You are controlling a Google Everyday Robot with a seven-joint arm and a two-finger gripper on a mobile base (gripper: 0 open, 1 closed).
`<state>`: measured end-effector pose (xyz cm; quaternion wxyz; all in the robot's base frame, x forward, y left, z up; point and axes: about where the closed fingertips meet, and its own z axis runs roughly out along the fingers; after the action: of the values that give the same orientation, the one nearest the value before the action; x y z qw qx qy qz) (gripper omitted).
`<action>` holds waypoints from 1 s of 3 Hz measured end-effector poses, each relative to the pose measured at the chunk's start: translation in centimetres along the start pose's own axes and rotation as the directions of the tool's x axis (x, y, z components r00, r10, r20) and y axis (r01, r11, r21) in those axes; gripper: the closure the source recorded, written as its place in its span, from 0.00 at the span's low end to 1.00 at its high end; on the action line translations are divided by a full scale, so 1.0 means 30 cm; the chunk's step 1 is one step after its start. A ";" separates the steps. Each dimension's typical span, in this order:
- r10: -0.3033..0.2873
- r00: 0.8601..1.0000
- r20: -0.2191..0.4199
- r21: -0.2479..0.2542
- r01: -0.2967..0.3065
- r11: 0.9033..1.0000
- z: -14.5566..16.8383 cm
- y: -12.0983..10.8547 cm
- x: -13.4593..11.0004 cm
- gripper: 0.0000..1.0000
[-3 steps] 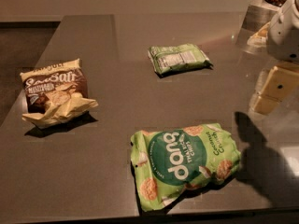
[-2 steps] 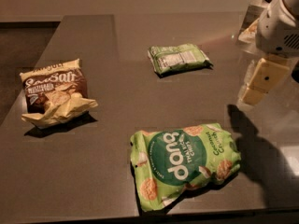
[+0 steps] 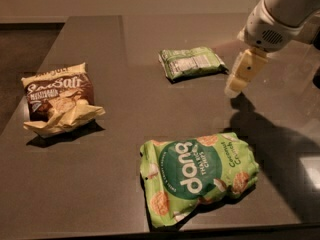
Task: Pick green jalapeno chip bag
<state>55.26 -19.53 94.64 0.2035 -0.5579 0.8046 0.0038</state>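
The green jalapeno chip bag [image 3: 192, 62] lies flat on the dark table [image 3: 135, 114], toward the back centre, white nutrition label facing up. My gripper [image 3: 235, 88] hangs from the white arm at the upper right, its cream fingers pointing down, just right of the bag and a little above the table. It holds nothing that I can see.
A larger green "dang" bag [image 3: 199, 176] lies near the front edge, right of centre. A brown-and-cream bag [image 3: 57, 100] lies at the left. The arm's shadow falls across the table's right side.
The arm has moved left and back from the right edge, bringing the gripper close to the right side of the green jalapeno chip bag. The bags have not moved.
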 end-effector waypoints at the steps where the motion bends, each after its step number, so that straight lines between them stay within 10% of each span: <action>1: 0.104 0.995 0.015 0.009 -0.104 0.995 0.117 -0.123 -0.008 0.00; 3: 0.317 0.947 0.049 0.018 -0.318 0.948 0.316 -0.314 -0.045 0.00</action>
<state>67.19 -19.66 88.48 0.2255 -0.4183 0.8790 0.0386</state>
